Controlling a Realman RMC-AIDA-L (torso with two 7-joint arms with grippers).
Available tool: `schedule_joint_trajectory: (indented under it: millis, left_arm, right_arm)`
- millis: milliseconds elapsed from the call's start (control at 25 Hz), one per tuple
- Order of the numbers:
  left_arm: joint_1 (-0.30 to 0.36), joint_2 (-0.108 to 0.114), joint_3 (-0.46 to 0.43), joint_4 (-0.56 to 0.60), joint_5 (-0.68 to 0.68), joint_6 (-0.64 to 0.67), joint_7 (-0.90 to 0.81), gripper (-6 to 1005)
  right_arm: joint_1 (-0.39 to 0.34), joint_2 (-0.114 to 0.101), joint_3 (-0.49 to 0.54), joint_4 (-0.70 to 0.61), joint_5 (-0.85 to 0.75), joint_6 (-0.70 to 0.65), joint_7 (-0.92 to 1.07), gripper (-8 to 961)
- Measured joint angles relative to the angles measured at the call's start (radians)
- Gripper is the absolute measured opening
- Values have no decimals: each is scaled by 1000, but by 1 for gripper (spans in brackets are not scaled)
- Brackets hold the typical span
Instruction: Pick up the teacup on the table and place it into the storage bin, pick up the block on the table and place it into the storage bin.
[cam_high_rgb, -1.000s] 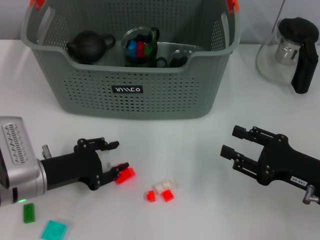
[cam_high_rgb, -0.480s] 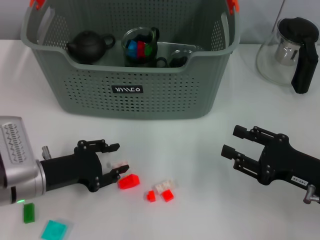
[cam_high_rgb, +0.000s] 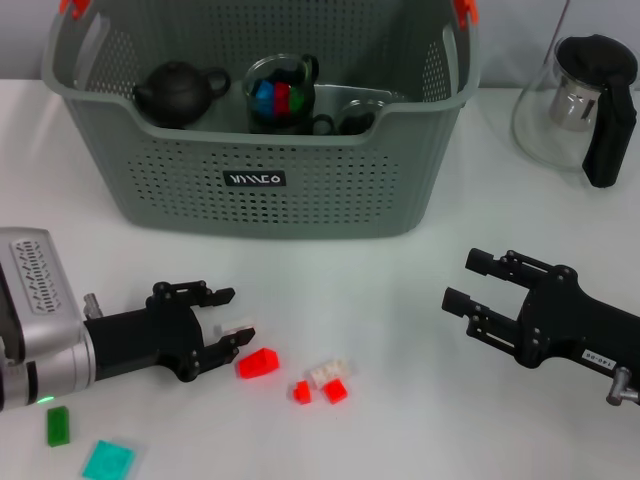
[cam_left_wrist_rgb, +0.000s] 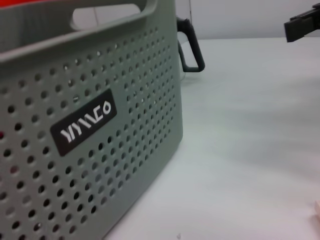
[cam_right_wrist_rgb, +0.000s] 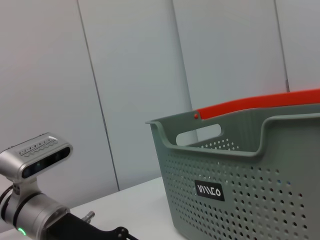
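block (cam_high_rgb: 257, 363): red, wedge-like | beside open left end effector (cam_high_rgb: 222, 318)

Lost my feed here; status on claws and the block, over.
Left claw open, low over table, red block lying just off its fingertips. Right claw open, idle, empty. Storage bin behind, path unobstructed.

storage bin (cam_high_rgb: 262, 150) open-topped (teapot (cam_high_rgb: 178, 93) inside)
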Motion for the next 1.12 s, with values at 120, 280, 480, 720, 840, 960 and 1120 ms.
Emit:
schedule_joint_trajectory:
  millis: [120,280,480,720,840,960,1120]
  left_arm:
    - [-2,1,7,0,5,-1,-24,533]
    - [-11,2,19,0,27,-6,-60,533]
    - [-13,3,25,5,32,-7,-74,528]
    - [-34,6,26,9,81,-28,-136,469]
    - [-36,7,25,11,83,-25,-137,361]
    - [-34,10,17,17,82,-15,-136,218]
    - [-26,11,-14,52,59,63,-139,166]
  right_arm:
    - [0,0,0,0,0,0,0,638]
    - [0,0,1,-1,0,0,0,638]
    - [-1,0,1,2,0,0,0,639]
    - [-4,0,1,2,0,0,0,638]
    - [-3,0,1,3,0,0,0,638]
    - [-3,0,1,4,0,0,0,638]
    - [-4,0,1,4,0,0,0,638]
